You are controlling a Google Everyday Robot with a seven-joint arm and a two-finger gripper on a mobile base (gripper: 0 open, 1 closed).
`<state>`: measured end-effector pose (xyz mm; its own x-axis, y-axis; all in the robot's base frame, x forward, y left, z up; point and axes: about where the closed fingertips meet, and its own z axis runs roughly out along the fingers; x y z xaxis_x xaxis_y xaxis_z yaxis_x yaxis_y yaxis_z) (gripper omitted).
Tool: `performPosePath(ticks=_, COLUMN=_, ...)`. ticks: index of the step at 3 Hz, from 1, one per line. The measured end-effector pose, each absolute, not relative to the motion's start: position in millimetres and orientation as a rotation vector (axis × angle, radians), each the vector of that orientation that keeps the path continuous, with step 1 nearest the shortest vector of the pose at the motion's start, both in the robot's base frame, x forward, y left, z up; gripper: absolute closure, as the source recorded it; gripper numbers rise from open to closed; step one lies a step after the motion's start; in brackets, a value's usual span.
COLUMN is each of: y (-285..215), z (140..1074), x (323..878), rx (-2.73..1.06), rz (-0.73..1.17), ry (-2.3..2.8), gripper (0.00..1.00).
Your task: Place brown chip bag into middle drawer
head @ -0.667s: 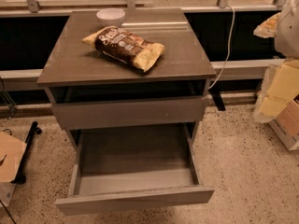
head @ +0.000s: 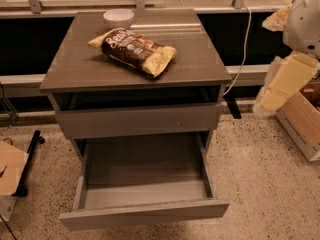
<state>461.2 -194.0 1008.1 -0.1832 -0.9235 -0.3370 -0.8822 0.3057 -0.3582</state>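
Note:
The brown chip bag (head: 134, 50) lies on the cabinet top (head: 195, 66), dark brown in the middle with white script and yellow-tan ends. The middle drawer (head: 145, 215) is pulled out below, and its grey floor is bare. My arm (head: 285, 79) hangs at the right edge of the view, away from the bag. My gripper (head: 232, 107) seems to be the pale piece at the arm's lower end, beside the cabinet's right side and higher than the shut drawer front.
A small white bowl (head: 118, 18) stands at the back of the cabinet top, just behind the bag. A shut grey drawer front (head: 137, 120) sits above the open drawer. A cardboard box (head: 305, 126) is on the floor at right, and another (head: 10, 166) at left. A white cable (head: 245, 49) hangs behind.

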Motion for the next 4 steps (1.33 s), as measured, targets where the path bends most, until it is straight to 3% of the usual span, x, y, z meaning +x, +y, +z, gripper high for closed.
performPosePath(ticks=1, y=-169.3, z=1012.4, x=499.7, rx=-1.501, rz=-0.040, ry=2.046, gripper=0.00)
performPosePath(ticks=3, y=-156.6, z=1001.5, x=510.5, rx=-1.383, rz=0.023, ry=2.088, gripper=0.00)
performPosePath(ticks=4, y=-126.3, z=979.7, x=539.7, rx=-1.321, rz=0.124, ry=2.083, gripper=0.00)
